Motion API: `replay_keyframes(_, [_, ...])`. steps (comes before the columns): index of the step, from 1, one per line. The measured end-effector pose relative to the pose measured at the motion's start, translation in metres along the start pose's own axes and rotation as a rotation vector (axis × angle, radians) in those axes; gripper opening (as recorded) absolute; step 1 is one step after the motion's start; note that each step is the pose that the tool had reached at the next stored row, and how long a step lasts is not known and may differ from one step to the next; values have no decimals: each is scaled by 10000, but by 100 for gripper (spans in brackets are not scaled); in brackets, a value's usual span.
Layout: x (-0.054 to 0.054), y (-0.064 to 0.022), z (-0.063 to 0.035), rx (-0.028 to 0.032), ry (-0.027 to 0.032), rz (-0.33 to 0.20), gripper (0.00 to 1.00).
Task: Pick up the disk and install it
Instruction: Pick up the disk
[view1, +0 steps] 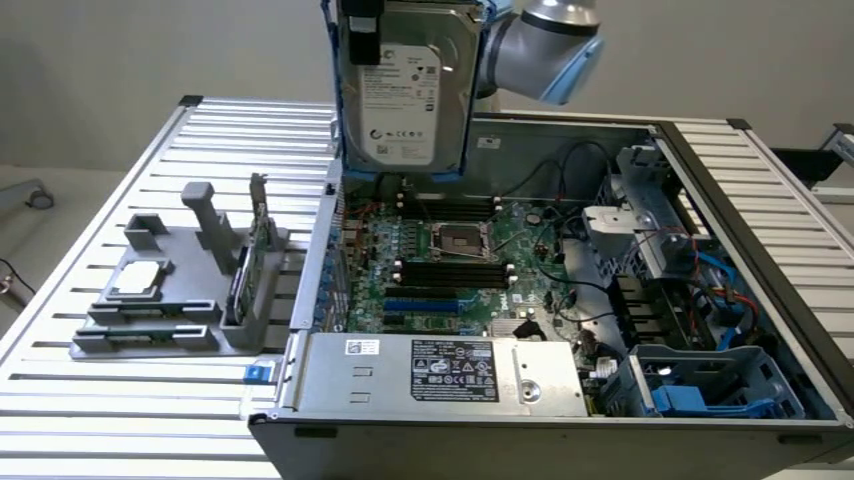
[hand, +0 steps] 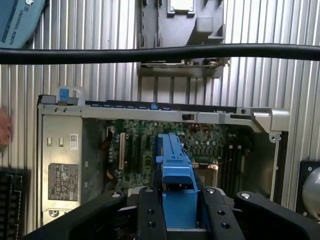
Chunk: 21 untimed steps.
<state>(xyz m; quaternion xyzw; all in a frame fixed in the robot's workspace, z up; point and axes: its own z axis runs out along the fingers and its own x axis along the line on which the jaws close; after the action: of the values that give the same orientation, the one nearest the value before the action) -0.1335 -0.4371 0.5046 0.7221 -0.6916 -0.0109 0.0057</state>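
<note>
You have the disk (view1: 407, 85), the flat rectangular silver-grey metal hard drive with the white printed label, clear of the table and up in the air. The gripper (hand: 176, 202) is clenched on it: in the wrist view the black fingers (hand: 150, 210) stand on either side of the blue plastic rail frame (hand: 175, 167) clipped round the drive, and the frame fills the gap between them.

The drive hangs straight below the gripper with its long axis upright, its label face turned toward the exterior view. It sits above the far side of the open grey metal computer case (view1: 747, 190), over the far end of the green motherboard (view1: 454, 270), touching nothing in the case.

The relation to watch is this one. The grey drive cage with blue plastic parts (view1: 707, 385) lies in the case's near corner on the exterior view's right, well apart from the drive and diagonally across the motherboard from it. I judge that to be the likely seat, though the pictures do not confirm it.

The grey plastic fixture (view1: 147, 335), on the slatted aluminium table (view1: 80, 410) at the exterior view's left, holds the small square silver chip (view1: 140, 280) and the thin green circuit card (view1: 244, 275), both untouched
</note>
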Motion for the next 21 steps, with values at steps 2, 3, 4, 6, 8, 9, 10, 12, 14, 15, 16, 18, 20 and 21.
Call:
replay_keyframes(2, [57, -49, -1, 1, -2, 1, 33])
replay_keyframes(3, [85, -73, -2, 0, -1, 1, 33])
replay_keyframes(4, [118, -99, -3, 1, -1, 0, 33])
replay_keyframes(6, [179, -140, -4, 0, 0, 2, 33])
replay_keyframes(8, [248, -173, -5, 1, -1, 0, 33])
replay_keyframes(9, [288, -182, -6, 1, -1, 1, 33])
replay_keyframes(10, [331, -187, -6, 1, -1, 1, 33])
replay_keyframes(12, [420, -193, -7, 1, -1, 1, 33])
replay_keyframes(14, [508, -202, -8, 1, 0, 0, 33])
replay_keyframes(15, [550, -210, -9, 0, -1, 1, 33])
replay_keyframes(16, [593, -221, -9, 1, -1, 1, 33])
replay_keyframes(18, [668, -249, -9, 1, -1, 1, 33])
replay_keyframes(20, [729, -295, -9, 1, -1, 2, 33])
replay_keyframes(21, [755, -324, -8, 1, -1, 2, 33])
